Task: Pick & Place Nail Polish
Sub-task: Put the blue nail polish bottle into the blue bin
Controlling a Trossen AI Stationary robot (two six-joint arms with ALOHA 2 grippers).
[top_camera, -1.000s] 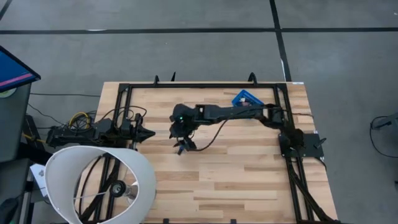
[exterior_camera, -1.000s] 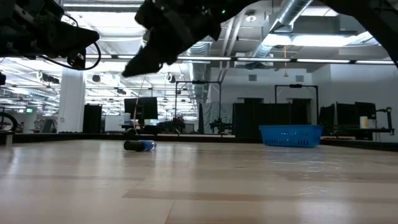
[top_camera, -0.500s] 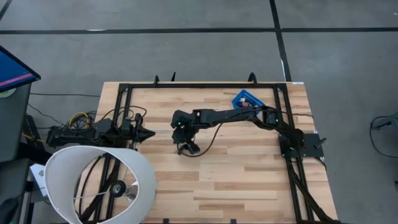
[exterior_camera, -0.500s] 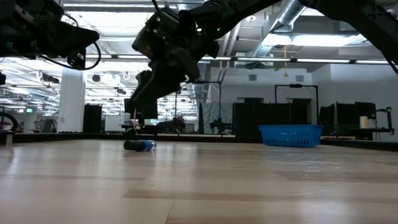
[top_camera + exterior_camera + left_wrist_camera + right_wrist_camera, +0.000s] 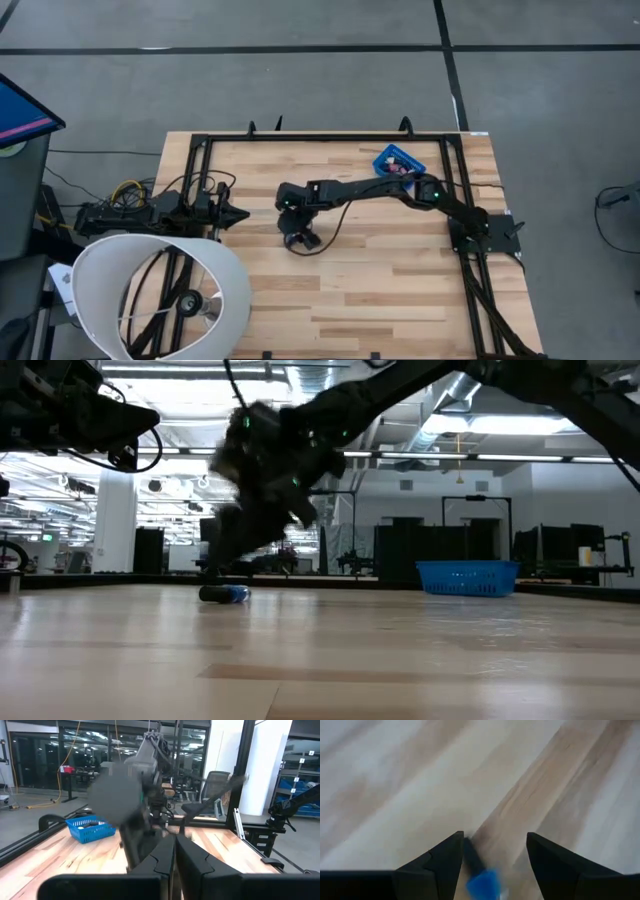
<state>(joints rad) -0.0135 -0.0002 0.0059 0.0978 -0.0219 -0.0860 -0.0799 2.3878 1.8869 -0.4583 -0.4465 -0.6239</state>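
Observation:
A small nail polish bottle (image 5: 224, 594) with a blue body and dark cap lies on its side on the wooden table. It also shows in the right wrist view (image 5: 479, 872). My right gripper (image 5: 492, 857) is open just above it, pointing down, one finger on each side. The dark cap lies close beside one finger (image 5: 447, 862); I cannot tell whether they touch. In the high view my right gripper (image 5: 298, 240) is at the table's middle and hides the bottle. My left gripper (image 5: 175, 862) is shut and empty at the table's left side (image 5: 225, 214).
A blue plastic bin (image 5: 398, 160) holding several small bottles stands at the far right of the table; it also shows in the low view (image 5: 467, 577). A black frame (image 5: 200, 150) runs along the table's edges. A white lamp shade (image 5: 160, 290) hangs over the near left corner.
My right gripper has come down toward the blue bottle and a little toward the table's near edge, still in motion. The bottle has stayed where it lay.

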